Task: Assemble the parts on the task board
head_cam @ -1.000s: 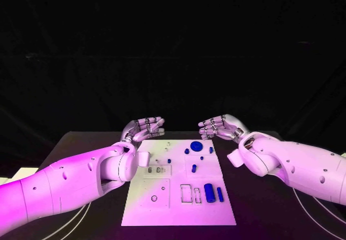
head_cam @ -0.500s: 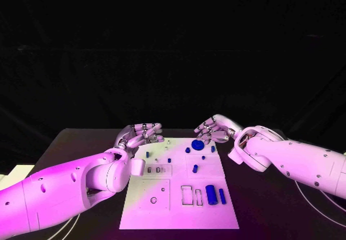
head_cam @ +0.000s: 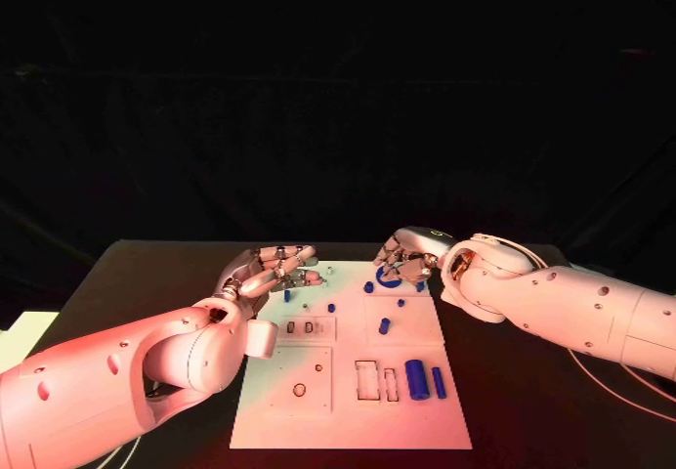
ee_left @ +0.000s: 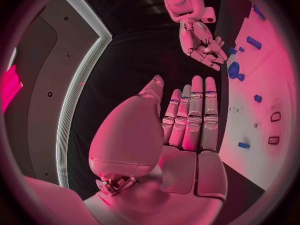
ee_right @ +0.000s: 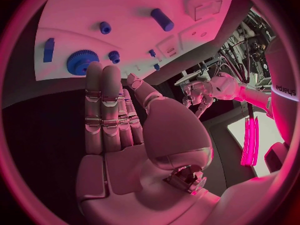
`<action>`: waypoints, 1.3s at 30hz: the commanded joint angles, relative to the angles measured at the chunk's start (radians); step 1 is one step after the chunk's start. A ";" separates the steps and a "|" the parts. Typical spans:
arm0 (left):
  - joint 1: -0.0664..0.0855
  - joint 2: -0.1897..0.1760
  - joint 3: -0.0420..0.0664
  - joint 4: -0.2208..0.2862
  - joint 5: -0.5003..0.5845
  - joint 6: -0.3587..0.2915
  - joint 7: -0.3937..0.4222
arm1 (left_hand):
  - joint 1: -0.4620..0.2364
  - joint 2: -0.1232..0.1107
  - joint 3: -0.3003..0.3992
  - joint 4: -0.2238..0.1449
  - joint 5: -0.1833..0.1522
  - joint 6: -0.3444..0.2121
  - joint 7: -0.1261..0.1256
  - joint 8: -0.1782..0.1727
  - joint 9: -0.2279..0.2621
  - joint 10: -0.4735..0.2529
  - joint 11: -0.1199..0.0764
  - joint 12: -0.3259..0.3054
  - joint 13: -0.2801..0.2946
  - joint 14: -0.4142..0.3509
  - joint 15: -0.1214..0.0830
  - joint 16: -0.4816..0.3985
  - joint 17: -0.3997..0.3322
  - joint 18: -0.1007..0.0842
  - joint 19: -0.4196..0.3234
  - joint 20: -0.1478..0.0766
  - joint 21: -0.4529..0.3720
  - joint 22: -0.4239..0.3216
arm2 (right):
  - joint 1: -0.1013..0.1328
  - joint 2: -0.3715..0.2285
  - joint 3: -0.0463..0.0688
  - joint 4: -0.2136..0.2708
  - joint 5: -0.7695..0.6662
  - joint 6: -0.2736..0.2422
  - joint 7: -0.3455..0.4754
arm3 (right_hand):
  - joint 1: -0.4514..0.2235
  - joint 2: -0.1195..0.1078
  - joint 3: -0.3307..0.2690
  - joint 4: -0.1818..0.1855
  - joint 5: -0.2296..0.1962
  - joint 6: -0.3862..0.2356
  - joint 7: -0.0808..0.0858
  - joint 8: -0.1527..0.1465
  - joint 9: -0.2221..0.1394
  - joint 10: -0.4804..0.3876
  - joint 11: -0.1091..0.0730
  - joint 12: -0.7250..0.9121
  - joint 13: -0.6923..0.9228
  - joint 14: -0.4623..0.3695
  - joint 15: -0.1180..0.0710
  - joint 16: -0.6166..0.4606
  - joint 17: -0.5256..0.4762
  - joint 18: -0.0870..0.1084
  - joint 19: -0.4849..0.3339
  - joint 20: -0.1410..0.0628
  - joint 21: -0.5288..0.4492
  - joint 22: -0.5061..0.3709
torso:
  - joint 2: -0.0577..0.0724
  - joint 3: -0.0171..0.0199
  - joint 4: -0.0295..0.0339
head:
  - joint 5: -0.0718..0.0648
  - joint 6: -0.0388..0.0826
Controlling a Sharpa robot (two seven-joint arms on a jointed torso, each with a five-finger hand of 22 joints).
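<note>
Task board (head_cam: 353, 391) sits mid-frame on the black bench (head_cam: 127, 274), long axis running away from you. Blue gear (head_cam: 388, 280) lies at the board's far end, upper centre, partly under your right hand (head_cam: 408, 262). That hand hovers palm-down, fingers extended together, holding nothing. Left hand (head_cam: 271, 269) hangs over the board's far left edge, fingers straight and loosely apart, also empty.

Step in hand looks like the gear pickup. Lower the right hand slowly, thumb and fingers either side of the gear rim. Mind the small blue peg (head_cam: 369, 287) just beside it. Big blue cylinder (head_cam: 417, 378) waits lower right, untouched.
</note>
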 commanded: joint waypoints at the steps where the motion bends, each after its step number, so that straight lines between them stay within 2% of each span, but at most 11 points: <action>1: 0.004 -0.008 0.003 0.021 0.002 0.030 -0.005 | -0.009 0.000 -0.002 -0.003 -0.007 -0.003 0.004 -0.006 -0.001 -0.004 0.004 -0.005 -0.001 0.005 0.002 -0.002 0.001 0.010 0.007 0.002 -0.001 -0.001 | 0.005 0.006 0.001 0.003 -0.139 0.052 -0.052 | -0.009 -0.005 0.017 0.002 -0.002 0.002 -0.004 -0.004 0.000 -0.009 -0.001 -0.003 0.002 0.029 -0.005 0.100 0.101 0.007 -0.011 0.003 0.057 0.051 | 0.021 -0.0024 0.0099 | -0.008 0.004; 9: 0.009 -0.025 0.006 0.048 0.003 0.030 -0.007 | -0.009 0.000 -0.002 -0.003 -0.007 -0.003 0.004 -0.006 -0.001 -0.004 0.004 -0.005 -0.001 0.005 0.002 -0.002 0.001 0.010 0.007 0.002 -0.001 -0.001 | 0.014 0.024 0.002 -0.004 -0.187 0.083 -0.069 | -0.011 -0.012 0.038 0.012 -0.006 0.007 -0.004 -0.003 0.001 -0.030 0.007 -0.004 0.000 0.023 -0.001 0.249 0.256 -0.009 -0.004 0.009 0.191 0.200 | 0.037 -0.0029 0.0120 | -0.011 0.005; 14: 0.012 -0.029 0.007 0.054 0.003 0.030 -0.009 | -0.009 0.000 -0.002 -0.004 -0.007 -0.004 0.005 -0.007 -0.001 -0.004 0.004 -0.006 -0.001 0.005 0.002 -0.002 0.002 0.010 0.007 0.002 -0.001 -0.001 | 0.016 0.034 0.002 -0.013 -0.206 0.101 -0.077 | -0.009 -0.014 0.048 0.016 -0.006 0.012 -0.003 -0.002 0.002 -0.037 0.008 -0.005 -0.002 0.020 0.002 0.289 0.296 -0.013 -0.002 0.010 0.233 0.247 | 0.043 -0.0012 0.0146 | -0.011 0.005; 18: 0.014 -0.031 0.007 0.058 0.003 0.030 -0.010 | -0.009 0.000 -0.002 -0.004 -0.007 -0.004 0.005 -0.007 -0.001 -0.004 0.004 -0.006 -0.001 0.005 0.002 -0.002 0.002 0.010 0.007 0.002 -0.001 -0.001 | 0.017 0.039 0.002 -0.017 -0.221 0.115 -0.085 | -0.008 -0.014 0.053 0.019 -0.006 0.016 -0.002 -0.001 0.002 -0.039 0.009 -0.004 -0.002 0.021 0.004 0.316 0.326 -0.017 0.004 0.011 0.263 0.283 | 0.048 -0.0013 0.0149 | -0.011 0.005; 28: 0.018 -0.034 0.007 0.062 0.003 0.030 -0.011 | -0.009 0.000 -0.004 -0.005 -0.007 -0.004 0.005 -0.008 -0.001 -0.005 0.005 -0.008 -0.001 0.005 0.002 -0.002 0.003 0.010 0.008 0.002 -0.002 -0.001 | 0.019 0.057 0.001 -0.033 -0.243 0.137 -0.092 | -0.007 -0.016 0.063 0.024 -0.009 0.023 -0.001 -0.001 0.002 -0.038 0.009 -0.003 -0.003 0.022 0.005 0.356 0.366 -0.022 0.007 0.012 0.303 0.327 | 0.056 -0.0028 0.0197 | -0.014 0.005; 34: 0.020 -0.037 0.007 0.062 0.003 0.032 -0.014 | -0.009 0.000 -0.004 -0.005 -0.007 -0.004 0.005 -0.008 -0.001 -0.005 0.005 -0.008 -0.001 0.005 0.002 -0.002 0.003 0.010 0.008 0.002 -0.002 -0.001 | 0.019 0.067 0.001 -0.040 -0.247 0.140 -0.090 | -0.006 -0.016 0.067 0.027 -0.011 0.025 -0.001 -0.001 0.002 -0.037 0.010 -0.003 -0.003 0.023 0.006 0.372 0.384 -0.024 0.009 0.013 0.317 0.343 | 0.058 -0.0051 0.0235 | -0.014 -0.001; 39: 0.021 -0.038 0.007 0.062 0.003 0.033 -0.016 | -0.010 0.000 -0.004 -0.006 -0.007 -0.004 0.006 -0.008 -0.001 -0.005 0.005 -0.008 -0.001 0.005 0.002 -0.003 0.004 0.010 0.008 0.002 -0.002 -0.001 | 0.019 0.072 0.001 -0.044 -0.248 0.141 -0.090 | -0.007 -0.015 0.070 0.030 -0.012 0.028 -0.001 -0.001 0.002 -0.035 0.010 -0.003 -0.002 0.023 0.006 0.383 0.395 -0.025 0.010 0.013 0.329 0.356 | 0.062 -0.0071 0.0249 | -0.014 -0.001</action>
